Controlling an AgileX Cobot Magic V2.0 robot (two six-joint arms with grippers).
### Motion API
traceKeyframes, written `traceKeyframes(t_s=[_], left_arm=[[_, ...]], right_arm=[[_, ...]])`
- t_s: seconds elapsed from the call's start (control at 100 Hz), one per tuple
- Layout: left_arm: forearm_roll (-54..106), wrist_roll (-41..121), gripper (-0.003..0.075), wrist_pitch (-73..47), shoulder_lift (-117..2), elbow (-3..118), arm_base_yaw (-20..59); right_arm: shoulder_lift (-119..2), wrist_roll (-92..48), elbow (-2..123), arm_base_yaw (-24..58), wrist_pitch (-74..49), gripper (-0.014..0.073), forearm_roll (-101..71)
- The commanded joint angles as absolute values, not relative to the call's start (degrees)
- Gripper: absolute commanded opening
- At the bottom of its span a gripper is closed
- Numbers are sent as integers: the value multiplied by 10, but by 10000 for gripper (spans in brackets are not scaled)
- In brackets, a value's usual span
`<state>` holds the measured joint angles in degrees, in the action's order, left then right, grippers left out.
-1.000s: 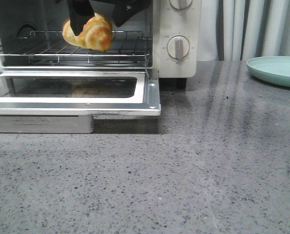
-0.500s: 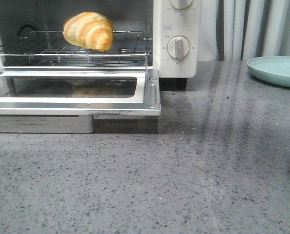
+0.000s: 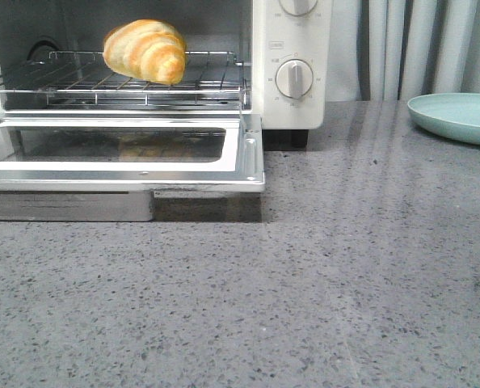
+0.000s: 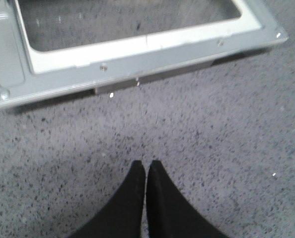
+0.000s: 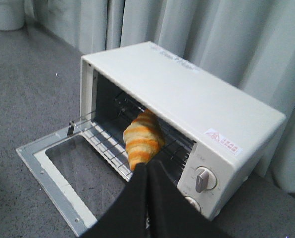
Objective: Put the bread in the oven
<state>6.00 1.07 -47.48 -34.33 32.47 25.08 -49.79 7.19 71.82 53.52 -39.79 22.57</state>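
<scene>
The bread (image 3: 147, 50), a golden-orange striped croissant roll, lies on the wire rack (image 3: 78, 81) inside the off-white oven (image 3: 292, 48). The oven door (image 3: 119, 149) hangs open and flat. In the right wrist view the bread (image 5: 143, 140) sits on the rack inside the oven (image 5: 187, 99), and my right gripper (image 5: 147, 167) is shut and empty, pulled back above and in front of the opening. My left gripper (image 4: 146, 166) is shut and empty, hovering over the grey counter just in front of the open door (image 4: 137, 54). Neither gripper shows in the front view.
A round pale green plate (image 3: 458, 117) sits on the counter at the far right. The grey speckled counter (image 3: 305, 283) spreads in front of the oven. Grey curtains (image 3: 418, 48) hang behind. The open door juts out over the counter at the left.
A few seconds ago my right gripper held the bread on the rack. It let go and withdrew out of the front view; the bread stays on the rack.
</scene>
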Motion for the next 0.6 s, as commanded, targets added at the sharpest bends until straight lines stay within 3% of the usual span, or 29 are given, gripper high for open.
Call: traceKeyframes(t_s=[0.0, 0.32, 0.59], left_arm=[[62, 0, -22, -450, -377, 340, 250], [66, 0, -22, -392, -491, 342, 250], [67, 0, -22, -409, -461, 342, 250]], right_arm=[[-471, 64, 728, 535, -362, -69, 245], [-450, 64, 728, 535, -360, -69, 245], [-438, 64, 722, 535, -364, -69, 245]])
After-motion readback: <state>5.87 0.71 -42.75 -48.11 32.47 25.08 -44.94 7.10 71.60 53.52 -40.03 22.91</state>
